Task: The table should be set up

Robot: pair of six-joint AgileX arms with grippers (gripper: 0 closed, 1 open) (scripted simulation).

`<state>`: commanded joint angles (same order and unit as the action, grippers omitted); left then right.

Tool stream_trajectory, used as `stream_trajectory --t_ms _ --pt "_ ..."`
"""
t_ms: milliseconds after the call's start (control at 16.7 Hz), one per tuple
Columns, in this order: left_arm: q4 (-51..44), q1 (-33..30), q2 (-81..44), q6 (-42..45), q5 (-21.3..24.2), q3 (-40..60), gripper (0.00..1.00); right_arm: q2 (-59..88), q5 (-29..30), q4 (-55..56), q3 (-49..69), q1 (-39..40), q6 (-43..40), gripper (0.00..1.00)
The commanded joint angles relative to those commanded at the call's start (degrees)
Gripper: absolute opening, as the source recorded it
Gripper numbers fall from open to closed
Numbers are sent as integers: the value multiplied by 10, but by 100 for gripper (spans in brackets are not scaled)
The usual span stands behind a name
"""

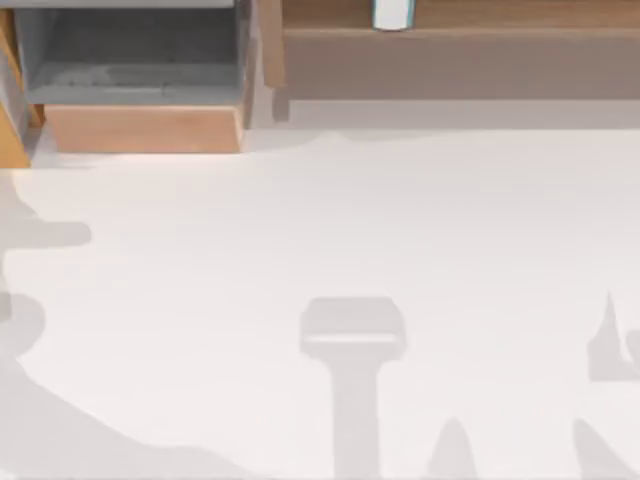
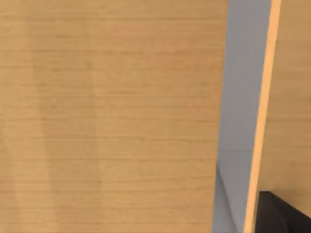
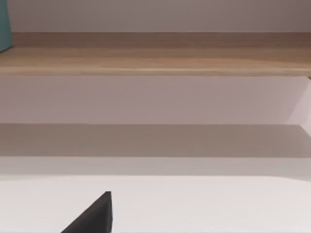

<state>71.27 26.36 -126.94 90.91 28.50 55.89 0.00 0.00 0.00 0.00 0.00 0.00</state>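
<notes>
The white surface (image 1: 330, 230) spreads bare across the top view, in front of the wooden box (image 1: 140, 128) and the shelf (image 1: 460, 40). I cannot tell the state of either tool. The left wrist view faces wood closely, so a blind advance could strike it.

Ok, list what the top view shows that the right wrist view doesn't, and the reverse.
Top view adds: the wooden box with a grey inside at the far left, a pale item standing on the shelf, and arm shadows across the near side.

Right wrist view adds: a dark wedge, probably part of the right gripper, above the table, and a teal object on the shelf. Whether that is the pale item, I cannot tell.

Both share: the white table and the wooden shelf at its far side.
</notes>
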Motion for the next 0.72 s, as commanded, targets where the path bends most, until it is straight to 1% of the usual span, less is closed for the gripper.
stream_trajectory --t_ms 180,540,720 --pt "-13 -6 -13 0 -5 21 0 0 0 0 0 0 0 100" --pt "-71 -32 -65 0 -33 140 0 0 0 0 0 0 0 100" --pt "-85 -39 -76 -1 -38 162 0 0 0 0 0 0 0 100"
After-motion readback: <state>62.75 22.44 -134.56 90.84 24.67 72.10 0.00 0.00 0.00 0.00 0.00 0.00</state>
